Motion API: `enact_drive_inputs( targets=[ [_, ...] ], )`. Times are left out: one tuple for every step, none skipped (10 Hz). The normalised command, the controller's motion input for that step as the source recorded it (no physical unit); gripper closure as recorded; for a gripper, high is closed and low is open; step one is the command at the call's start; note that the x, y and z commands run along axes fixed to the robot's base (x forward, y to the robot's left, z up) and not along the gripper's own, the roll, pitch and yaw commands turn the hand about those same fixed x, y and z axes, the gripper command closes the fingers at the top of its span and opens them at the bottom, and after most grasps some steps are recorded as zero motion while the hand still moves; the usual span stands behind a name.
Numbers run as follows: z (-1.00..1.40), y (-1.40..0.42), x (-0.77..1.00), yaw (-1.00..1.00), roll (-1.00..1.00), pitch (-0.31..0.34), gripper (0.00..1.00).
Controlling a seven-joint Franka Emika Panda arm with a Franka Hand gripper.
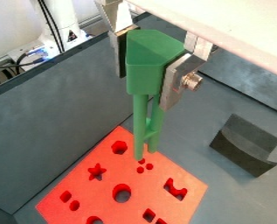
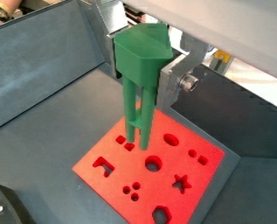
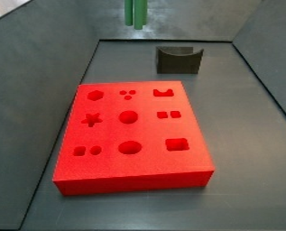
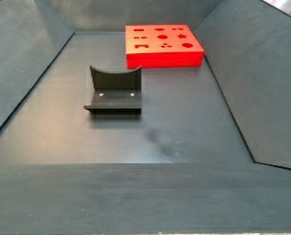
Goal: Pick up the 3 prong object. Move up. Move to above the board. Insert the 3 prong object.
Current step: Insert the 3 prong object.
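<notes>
The gripper [image 1: 150, 63] is clamped on the blocky head of the 3 prong object [image 1: 147, 83], its silver plates pressing the head from both sides in both wrist views. The peg hangs upright, prongs down, well clear above the board [image 2: 164, 175]. In a side view only the lower tips of the green prongs [image 3: 135, 13] show at the picture's top edge, above the floor's far end, beyond the board's far edge.

The step in hand looks like the carry to above the board, with insertion not yet begun. To do it well, the arm should probably centre the prongs over the three-dot recess [image 3: 128, 93], which lies near the board's far edge beside the crown-shaped cutout [image 3: 166, 91], keep the peg vertical, match the prongs' turn to the dots, and only then descend slowly.

The board is a thick, matte red slab, apparently foam-like, with crisp-edged recesses. The peg is smooth green plastic, with slim, straight prongs. The dark grey U-notched block [image 4: 113, 90] stands apart on the matte grey floor [image 4: 173, 128].
</notes>
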Motion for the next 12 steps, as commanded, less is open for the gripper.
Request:
enact_drive_inputs(
  targets=[
    [-0.08,-0.01,0.00,-0.47,0.05,0.000,1.00],
    [-0.10,-0.04,0.00,-0.78,0.07,0.000,1.00],
    [-0.12,-0.03,0.00,-0.81,0.03,0.000,1.00],
    [-0.10,0.00,0.00,-0.72,0.00,0.000,1.00],
    [-0.07,0.00,0.00,-0.19,0.00,0.000,1.00],
    [-0.17,0.03,0.00,0.00,0.00,-0.003,1.00],
    [-0.36,0.05,0.00,0.13,0.00,-0.056,1.00],
    [-0.41,0.06,0.00,0.39,-0.02,-0.076,1.00],
    [-0.39,0.05,0.00,0.45,-0.01,-0.071,1.00],
    [-0.35,0.03,0.00,0.43,0.00,-0.060,1.00],
    [-0.26,0.00,0.03,0.28,0.00,-0.036,1.00],
    [-0.18,0.05,0.08,0.10,0.00,0.000,1.00]
  ],
)
